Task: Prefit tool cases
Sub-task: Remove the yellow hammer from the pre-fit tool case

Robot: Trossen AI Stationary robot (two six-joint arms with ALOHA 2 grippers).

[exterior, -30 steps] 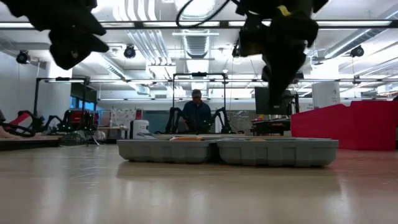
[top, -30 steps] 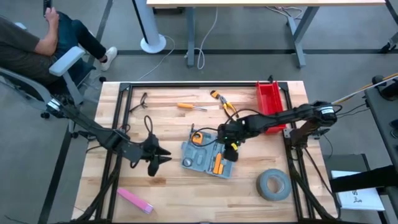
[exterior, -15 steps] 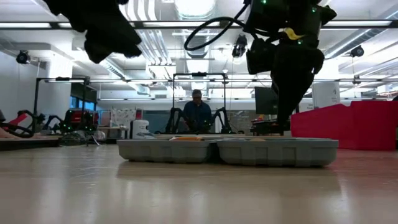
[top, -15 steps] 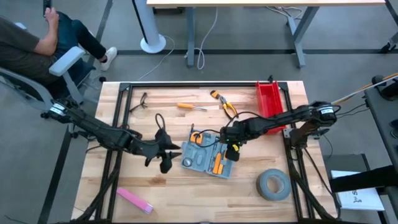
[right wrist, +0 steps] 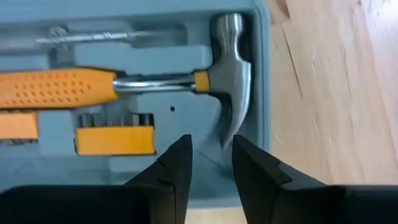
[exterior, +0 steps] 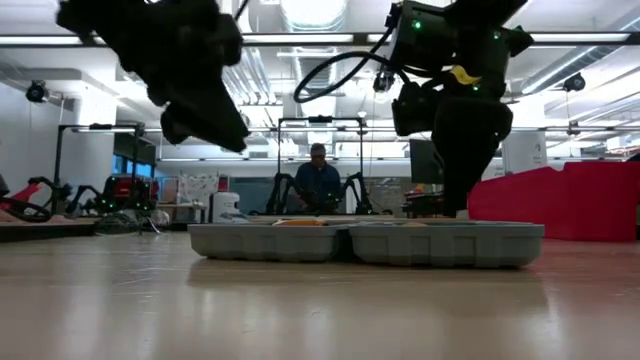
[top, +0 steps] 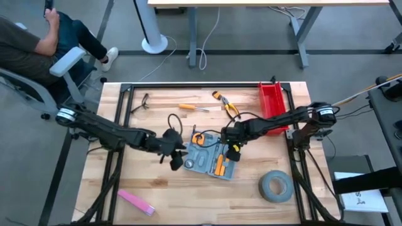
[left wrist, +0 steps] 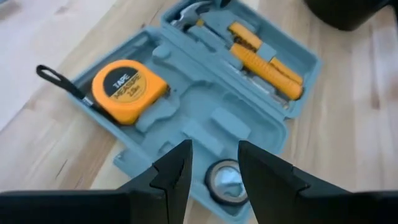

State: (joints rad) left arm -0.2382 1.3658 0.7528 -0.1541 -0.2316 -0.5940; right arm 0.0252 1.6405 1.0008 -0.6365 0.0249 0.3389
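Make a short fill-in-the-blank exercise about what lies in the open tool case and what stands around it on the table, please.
1. Inside the open tool case, the orange tape measure lies in the half away from the ______.
2. The bin at the table's edge is ______ in colour.
3. The grey tape roll lies ______ the case, on the bare wood.
4. The pink block lies nearer the ______ arm's side of the table.

Missing words: hammer; red; outside; left

Tool case (right wrist: pixel 124 93) cut off by right-wrist frame edges.
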